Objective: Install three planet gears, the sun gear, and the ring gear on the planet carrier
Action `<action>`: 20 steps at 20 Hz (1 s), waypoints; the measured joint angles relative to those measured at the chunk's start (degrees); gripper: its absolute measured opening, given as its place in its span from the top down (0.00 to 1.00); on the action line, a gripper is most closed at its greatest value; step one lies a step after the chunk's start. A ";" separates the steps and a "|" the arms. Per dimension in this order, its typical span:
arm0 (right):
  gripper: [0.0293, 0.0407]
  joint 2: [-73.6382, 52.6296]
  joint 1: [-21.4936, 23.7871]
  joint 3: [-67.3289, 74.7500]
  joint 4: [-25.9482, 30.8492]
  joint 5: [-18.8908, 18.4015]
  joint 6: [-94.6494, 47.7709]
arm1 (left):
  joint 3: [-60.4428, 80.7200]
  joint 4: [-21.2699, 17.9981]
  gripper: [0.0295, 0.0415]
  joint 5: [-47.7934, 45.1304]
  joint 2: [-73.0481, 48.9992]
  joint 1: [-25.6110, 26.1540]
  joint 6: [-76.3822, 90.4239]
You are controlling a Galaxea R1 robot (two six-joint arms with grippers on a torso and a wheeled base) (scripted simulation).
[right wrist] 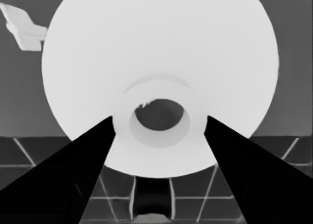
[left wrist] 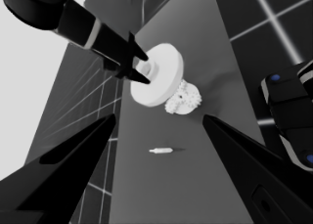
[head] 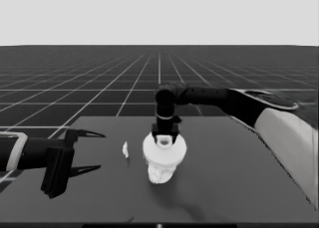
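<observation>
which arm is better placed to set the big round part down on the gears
Right, I'd say. The right gripper is closed on the hub of the larger round part, above the smaller round part with gears. The left gripper waits open at the table's left end.

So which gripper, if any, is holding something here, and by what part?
The right gripper holds the larger white round part by its raised centre hub, a finger on either side. The left gripper, parked at the table's left end, holds nothing.
</observation>
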 joint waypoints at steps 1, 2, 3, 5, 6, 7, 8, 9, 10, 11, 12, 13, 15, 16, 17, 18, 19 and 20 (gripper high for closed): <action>0.51 1.37 -0.08 -1.70 -0.08 -0.03 -0.42 | 0.00 0.00 0.25 0.00 0.00 0.00 0.00; 0.51 2.16 -0.12 -2.75 -0.14 -0.05 -0.71 | 0.00 0.00 0.25 0.00 0.00 0.00 0.00; 0.51 2.61 -0.15 -3.38 -0.17 -0.07 -0.89 | 0.00 0.00 0.25 0.00 0.00 0.00 0.00; 0.51 3.02 -0.18 -3.99 -0.20 -0.09 -1.06 | 0.00 0.00 0.25 0.00 0.00 0.00 0.00; 0.51 2.89 -6.34 -3.48 -7.47 1.17 -0.64 | 0.00 0.00 0.25 0.00 0.00 0.00 0.00; 0.51 3.15 -11.61 -4.48 -11.85 1.90 -1.28 | 0.00 0.00 0.25 0.00 0.00 0.00 0.00; 0.51 3.51 -14.52 -5.89 -14.34 2.49 -2.20 | 0.00 0.00 0.25 0.00 0.00 0.00 0.00; 0.51 3.78 -16.09 -7.00 -15.74 2.93 -2.90 | 0.00 0.00 0.25 0.00 0.00 0.00 0.00; 0.51 3.97 -16.94 -7.72 -16.54 3.23 -3.35 | 0.00 0.00 0.25 0.00 0.00 0.00 0.00; 0.51 4.09 -17.41 -8.17 -17.00 3.42 -3.62 | 0.00 0.00 0.25 0.00 0.00 0.00 0.00; 0.51 4.16 -17.66 -8.43 -17.28 3.53 -3.78 | 0.00 0.00 0.25 0.00 0.00 0.00 0.00; 0.51 4.20 -17.65 -8.56 -17.44 3.56 -3.87 | 0.00 0.00 0.25 0.00 0.00 0.00 0.00; 0.51 4.24 -17.65 -8.66 -17.59 3.59 -3.93 | 0.00 0.00 0.25 0.00 0.00 0.00 0.00; 0.51 4.20 -17.71 -8.69 -17.62 3.56 -3.74 | 0.00 0.00 0.25 0.00 0.00 0.00 0.00; 0.51 4.18 -17.77 -8.70 -17.63 3.53 -3.42 | 0.00 0.00 0.25 0.00 0.00 0.00 0.00; 0.51 4.16 -17.83 -8.71 -17.62 3.50 -3.02 | 0.00 0.00 0.25 0.00 0.00 0.00 0.00; 0.51 4.14 -17.87 -8.71 -17.61 3.47 -2.58 | 0.00 0.00 0.25 0.00 0.00 0.00 0.00; 0.51 4.12 -17.87 -8.72 -17.62 3.45 -2.12 | 0.00 0.00 0.25 0.00 0.00 0.00 0.00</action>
